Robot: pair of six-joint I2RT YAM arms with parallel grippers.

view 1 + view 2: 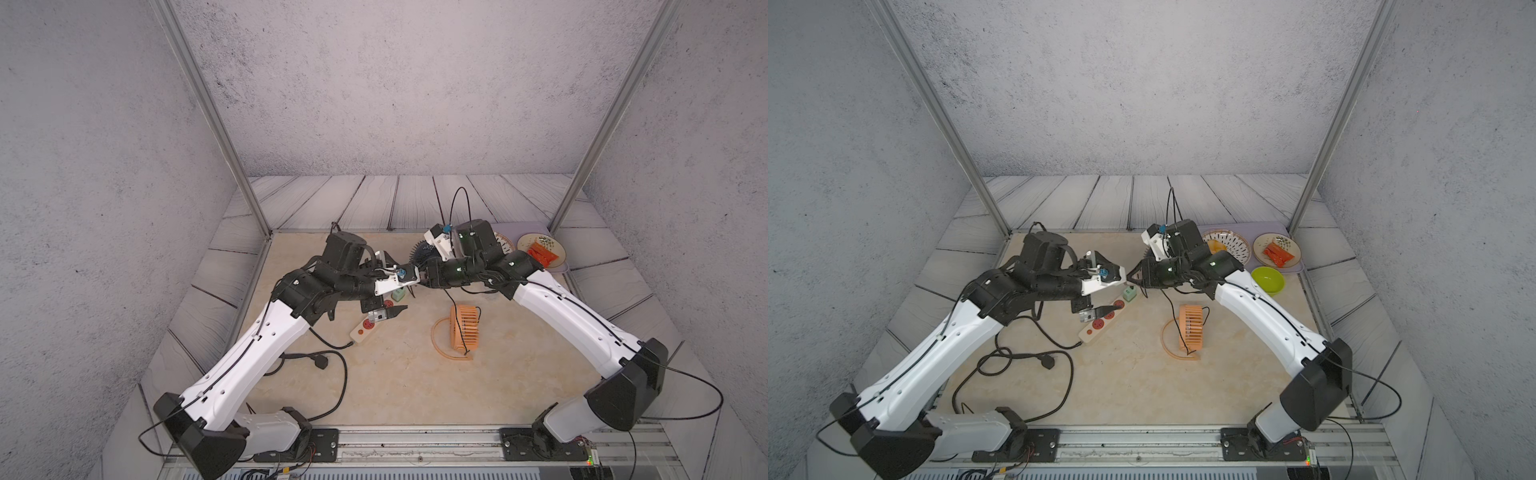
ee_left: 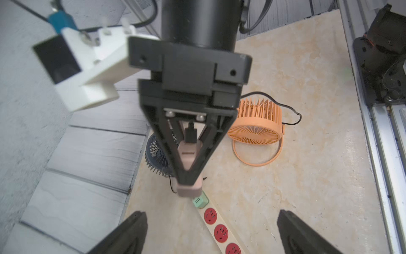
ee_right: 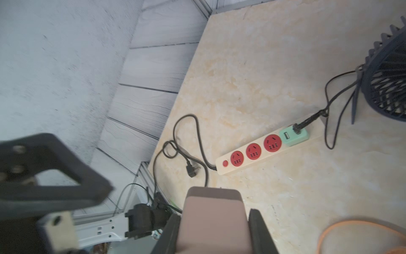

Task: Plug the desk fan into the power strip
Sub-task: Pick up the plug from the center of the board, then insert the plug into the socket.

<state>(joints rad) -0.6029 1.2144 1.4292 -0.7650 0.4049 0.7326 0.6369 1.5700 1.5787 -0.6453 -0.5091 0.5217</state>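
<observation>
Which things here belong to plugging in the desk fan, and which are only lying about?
Belongs to the job: power strip, orange fan, pink adapter held by the right gripper.
Just lying about: dark blue fan, green adapter, green bowl, striped dish, plate with orange food.

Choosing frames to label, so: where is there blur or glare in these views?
Left wrist view: the white camera mount is blurred, the power strip fairly sharp. Right wrist view: the pink adapter up close is out of focus, the strip crisp. In both top views: even light, no glare.
</observation>
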